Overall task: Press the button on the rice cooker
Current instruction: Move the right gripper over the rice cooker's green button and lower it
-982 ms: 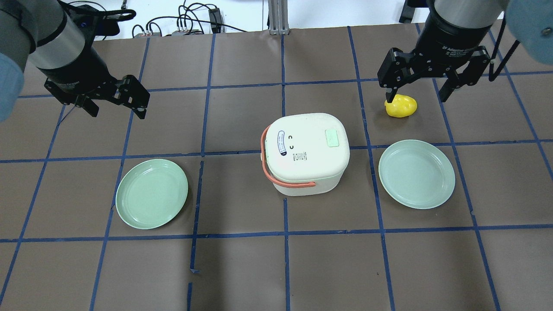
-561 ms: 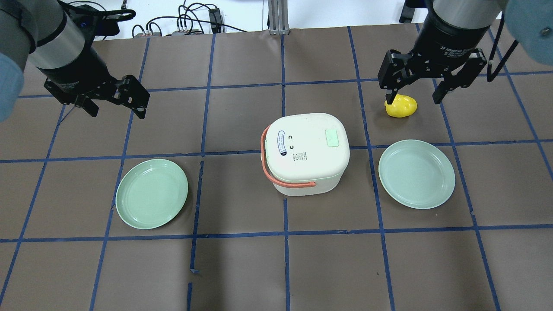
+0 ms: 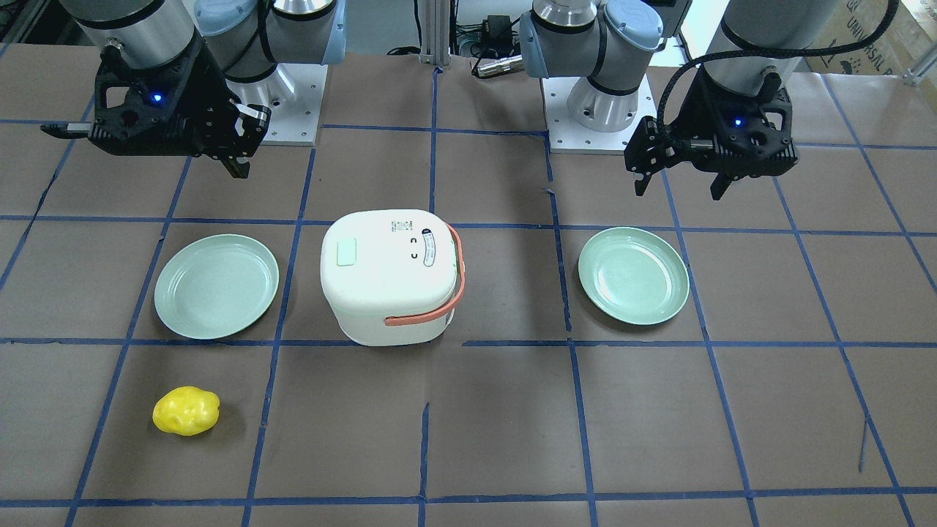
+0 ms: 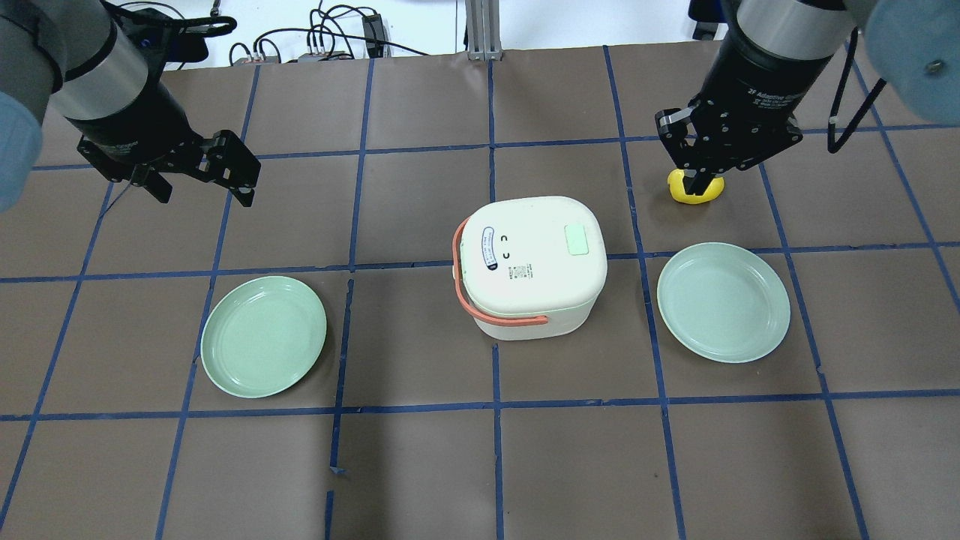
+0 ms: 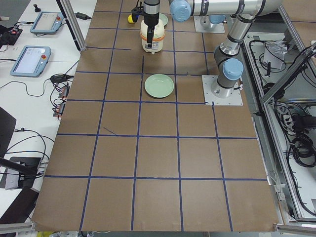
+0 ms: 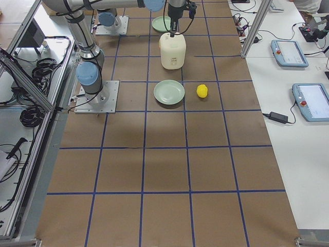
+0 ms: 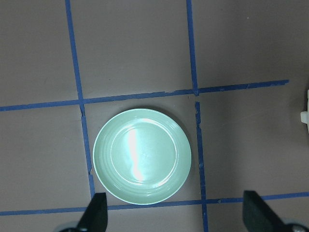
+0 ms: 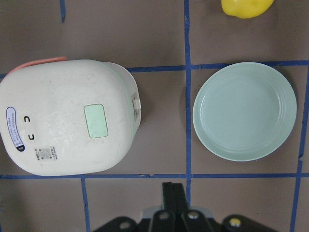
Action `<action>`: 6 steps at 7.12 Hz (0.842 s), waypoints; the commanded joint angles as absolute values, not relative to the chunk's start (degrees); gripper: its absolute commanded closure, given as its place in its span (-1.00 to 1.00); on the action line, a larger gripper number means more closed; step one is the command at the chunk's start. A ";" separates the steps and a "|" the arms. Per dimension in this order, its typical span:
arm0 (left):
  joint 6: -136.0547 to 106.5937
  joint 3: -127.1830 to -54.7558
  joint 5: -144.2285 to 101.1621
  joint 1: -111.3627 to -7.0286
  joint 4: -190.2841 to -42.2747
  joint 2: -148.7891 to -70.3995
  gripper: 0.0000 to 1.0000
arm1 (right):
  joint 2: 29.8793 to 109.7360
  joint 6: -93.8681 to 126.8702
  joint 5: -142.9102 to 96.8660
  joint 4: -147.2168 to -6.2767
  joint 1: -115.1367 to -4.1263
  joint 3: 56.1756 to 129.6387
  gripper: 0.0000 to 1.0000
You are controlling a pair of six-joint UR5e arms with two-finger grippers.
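The white rice cooker with an orange handle stands mid-table, lid shut. Its pale green button is on the lid's right side and also shows in the right wrist view and the front view. My right gripper is shut and empty. It hangs high above the table, beyond and to the right of the cooker and apart from it; its fingers sit together in the right wrist view. My left gripper is open and empty, high over the table's left side.
A green plate lies left of the cooker and another green plate lies to its right. A yellow lumpy toy lies beyond the right plate, partly hidden under my right gripper in the overhead view. Cables run along the far edge.
My right gripper has closed its fingers from wide open to shut and turned slightly. The left arm and the cooker have not moved.
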State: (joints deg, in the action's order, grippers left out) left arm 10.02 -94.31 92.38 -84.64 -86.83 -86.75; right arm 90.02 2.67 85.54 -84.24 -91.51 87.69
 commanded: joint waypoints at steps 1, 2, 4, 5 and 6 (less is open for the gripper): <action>10.02 -94.31 92.37 -84.64 -86.84 -86.75 -1.00 | 85.12 5.96 86.47 -93.62 -98.05 88.24 0.90; 10.02 -94.31 92.37 -84.55 -86.84 -86.75 -1.00 | 83.86 8.76 86.66 -94.82 -101.39 88.24 0.90; 10.02 -94.31 92.37 -84.64 -86.84 -86.66 -1.00 | 83.93 9.93 86.66 -94.49 -102.13 89.55 0.89; 10.02 -94.31 92.37 -84.64 -86.84 -86.66 -1.00 | 84.20 9.50 86.57 -94.74 -102.22 91.04 0.89; 10.02 -94.31 92.37 -84.64 -86.84 -86.75 -1.00 | 84.37 8.88 87.36 -94.83 -102.13 92.53 0.89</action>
State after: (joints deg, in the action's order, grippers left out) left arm 10.02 -94.31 92.37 -84.63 -86.84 -86.69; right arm 84.18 9.41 86.79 -94.68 -102.09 90.82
